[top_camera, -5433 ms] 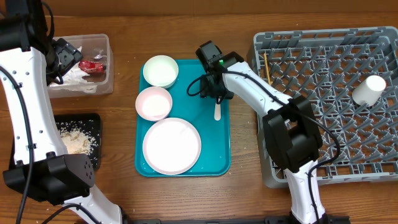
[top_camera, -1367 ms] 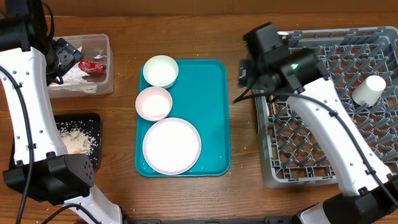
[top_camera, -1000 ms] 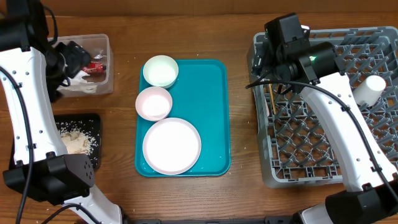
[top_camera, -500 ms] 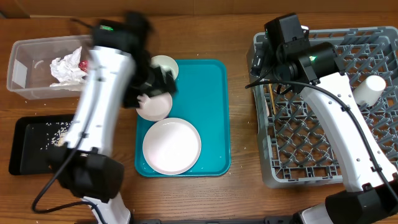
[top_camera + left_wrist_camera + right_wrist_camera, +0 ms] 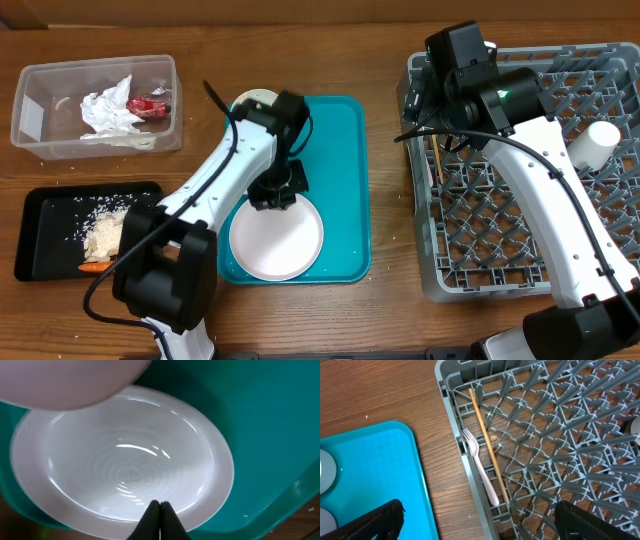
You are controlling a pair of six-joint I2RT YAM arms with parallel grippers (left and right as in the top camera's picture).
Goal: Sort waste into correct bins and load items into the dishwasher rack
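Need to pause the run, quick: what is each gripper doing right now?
Left gripper: shut, nothing in it, over the plate.
Right gripper: open, empty, over the rack.

**Teal tray lies flat on wooden table**

A teal serving tray, rectangular with rounded corners and a raised rim, lies on the brown wood-grain table. Its long sides run twelve to six, just toward nine o'clock of the table's centre. A few pale specks dot the wood nearby.
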